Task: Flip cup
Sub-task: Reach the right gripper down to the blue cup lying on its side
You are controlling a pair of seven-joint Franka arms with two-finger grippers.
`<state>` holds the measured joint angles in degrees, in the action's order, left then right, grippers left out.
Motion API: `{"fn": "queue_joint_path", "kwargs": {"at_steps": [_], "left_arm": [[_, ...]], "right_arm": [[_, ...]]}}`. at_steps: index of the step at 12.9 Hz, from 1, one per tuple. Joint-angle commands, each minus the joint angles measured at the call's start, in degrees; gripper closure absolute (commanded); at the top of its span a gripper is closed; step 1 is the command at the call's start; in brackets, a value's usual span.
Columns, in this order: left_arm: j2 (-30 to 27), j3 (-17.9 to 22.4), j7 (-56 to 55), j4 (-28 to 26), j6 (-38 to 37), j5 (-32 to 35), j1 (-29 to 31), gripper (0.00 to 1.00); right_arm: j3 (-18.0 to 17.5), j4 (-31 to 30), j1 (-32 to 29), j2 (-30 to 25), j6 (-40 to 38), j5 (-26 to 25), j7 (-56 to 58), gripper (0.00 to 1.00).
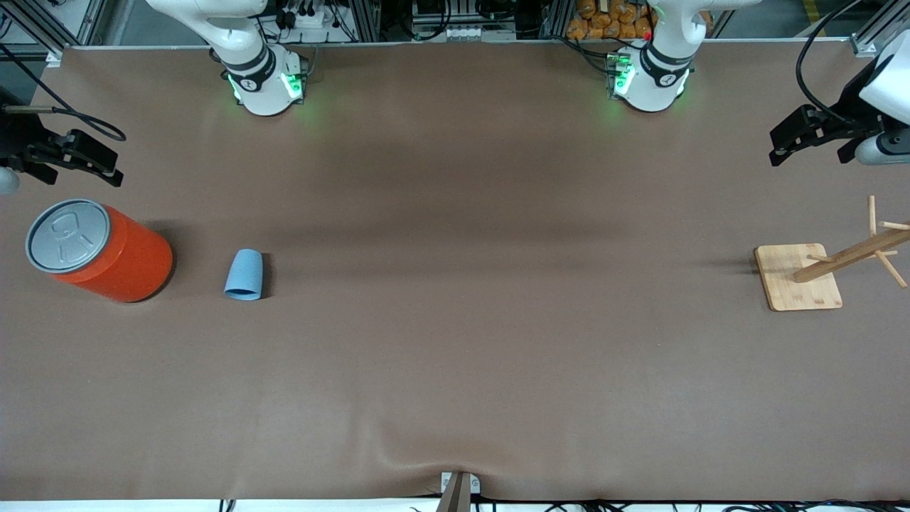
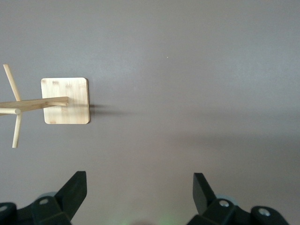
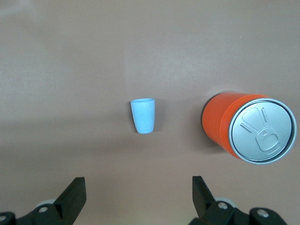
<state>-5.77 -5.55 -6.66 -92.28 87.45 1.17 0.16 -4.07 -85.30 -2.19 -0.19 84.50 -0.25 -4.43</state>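
Both arms wait: left gripper (image 2: 139,197) gapes above bare table near the wooden rack (image 1: 825,269); right gripper (image 3: 138,197) gapes above the table's end, where the cup (image 1: 244,275) lies beside the orange can (image 1: 99,250)

**Tally of things sitting on the desk**

One cup (image 1: 244,275) is lying on the desk (image 1: 455,341). One orange can (image 1: 99,250) is standing near it. One wooden peg stand (image 1: 817,274) is sitting at the left arm's end. Two grippers are showing: the left gripper (image 1: 810,146) and the right gripper (image 1: 75,163).
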Motion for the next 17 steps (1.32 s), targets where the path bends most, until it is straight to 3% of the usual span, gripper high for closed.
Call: {"fn": "queue_joint_path", "kwargs": {"at_steps": [1,10,12,17], "left_arm": [[0.15,-0.16,2.42,0.96,-0.87,0.06,0.37,0.0],[1.2,0.19,4.99,2.98,-1.49,0.42,1.42,0.0],[1.38,0.19,4.99,3.07,-1.32,0.06,2.12,0.0],[2.08,0.1,4.99,3.16,-0.97,-0.03,1.95,0.0]], "right_arm": [[-0.32,-1.19,-0.27,-1.22,0.4,-0.54,0.56,0.0],[-0.32,-1.62,1.05,1.67,-1.7,1.12,0.47,0.0],[-0.32,-6.17,1.05,4.04,0.73,2.1,0.38,0.0],[-0.23,-26.02,0.35,4.32,21.9,3.5,0.12,0.0]]}}
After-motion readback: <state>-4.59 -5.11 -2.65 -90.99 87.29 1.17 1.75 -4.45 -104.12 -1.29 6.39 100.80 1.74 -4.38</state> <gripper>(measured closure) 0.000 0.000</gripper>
